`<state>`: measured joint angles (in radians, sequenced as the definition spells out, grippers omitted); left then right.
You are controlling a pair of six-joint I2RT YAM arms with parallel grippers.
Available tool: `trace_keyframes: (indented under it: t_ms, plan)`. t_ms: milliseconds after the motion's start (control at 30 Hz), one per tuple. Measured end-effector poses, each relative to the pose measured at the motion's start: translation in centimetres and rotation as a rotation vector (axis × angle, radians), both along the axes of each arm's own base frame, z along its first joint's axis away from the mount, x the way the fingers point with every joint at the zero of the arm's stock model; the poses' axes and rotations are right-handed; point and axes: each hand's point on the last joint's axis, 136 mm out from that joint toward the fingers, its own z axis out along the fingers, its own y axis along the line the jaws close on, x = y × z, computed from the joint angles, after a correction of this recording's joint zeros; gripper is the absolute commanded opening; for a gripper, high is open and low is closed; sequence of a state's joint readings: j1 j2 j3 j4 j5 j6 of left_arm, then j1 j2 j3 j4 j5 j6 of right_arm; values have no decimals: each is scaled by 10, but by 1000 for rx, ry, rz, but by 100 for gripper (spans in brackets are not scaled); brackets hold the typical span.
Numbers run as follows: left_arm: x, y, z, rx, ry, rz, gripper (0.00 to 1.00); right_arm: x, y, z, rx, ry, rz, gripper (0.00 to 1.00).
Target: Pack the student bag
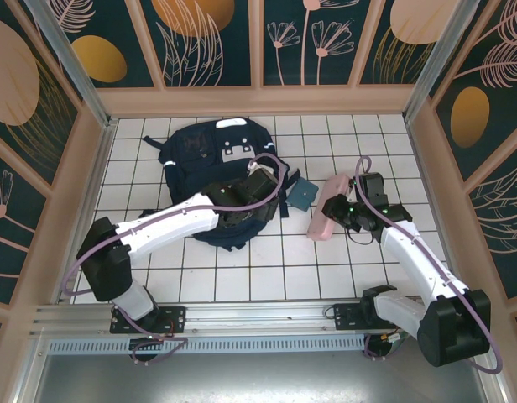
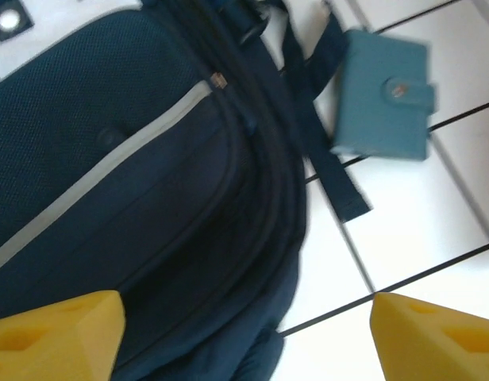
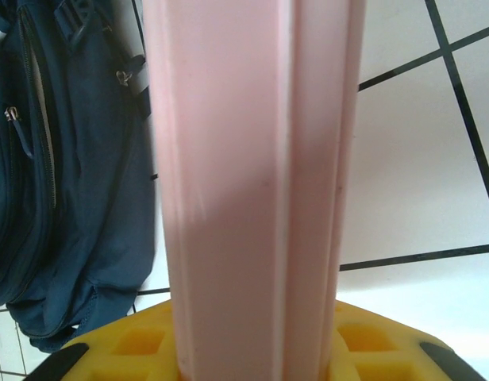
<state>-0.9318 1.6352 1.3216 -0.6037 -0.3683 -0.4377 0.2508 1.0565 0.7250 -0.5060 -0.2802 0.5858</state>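
Note:
The student bag (image 1: 210,155), dark navy with white stripes and grey-white patches, lies flat on the tiled floor at centre left. My left gripper (image 1: 260,191) hovers over the bag's lower right edge. In the left wrist view its yellow fingertips (image 2: 58,329) stand wide apart and open, with the bag (image 2: 109,159) below and nothing held between them. My right gripper (image 1: 341,206) is shut on a pink pencil case (image 1: 327,211) to the right of the bag. In the right wrist view the case (image 3: 244,175) runs up from between the yellow fingers (image 3: 133,345), with the bag (image 3: 62,175) at the left.
A teal wallet (image 1: 302,195) with a snap flap lies on the tiles between the bag and the pencil case, beside a black strap (image 2: 328,159). Wooden-framed patterned walls (image 1: 258,96) enclose the white tiled floor (image 1: 267,269) on three sides.

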Motion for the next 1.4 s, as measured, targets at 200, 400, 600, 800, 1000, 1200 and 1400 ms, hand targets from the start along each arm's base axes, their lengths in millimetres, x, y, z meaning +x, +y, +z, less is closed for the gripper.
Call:
trace_keyframes:
  t_ms: [200, 400, 600, 800, 1000, 1200, 1400]
  plan:
    - [28, 40, -15, 100, 36, 4, 75, -1, 3, 1, 14, 3, 9, 21]
    - [32, 44, -35, 189, 75, -79, 77, -2, 5, 2, 32, 9, 12, 21]
    - [33, 54, -70, 294, 150, -111, 72, -1, 6, 2, 39, 9, 5, 21]
    - [45, 57, -64, 348, 117, -85, 45, -1, 7, 3, 43, 10, 7, 21]
    - [56, 58, -52, 371, 67, -69, 19, -3, 10, 3, 48, 11, 16, 22]
    - [65, 62, -33, 401, 9, -52, 6, -4, 18, 6, 69, 3, 47, 22]
    - [70, 73, 6, 386, -82, -9, 1, -7, 52, 18, 163, -32, 171, 22]
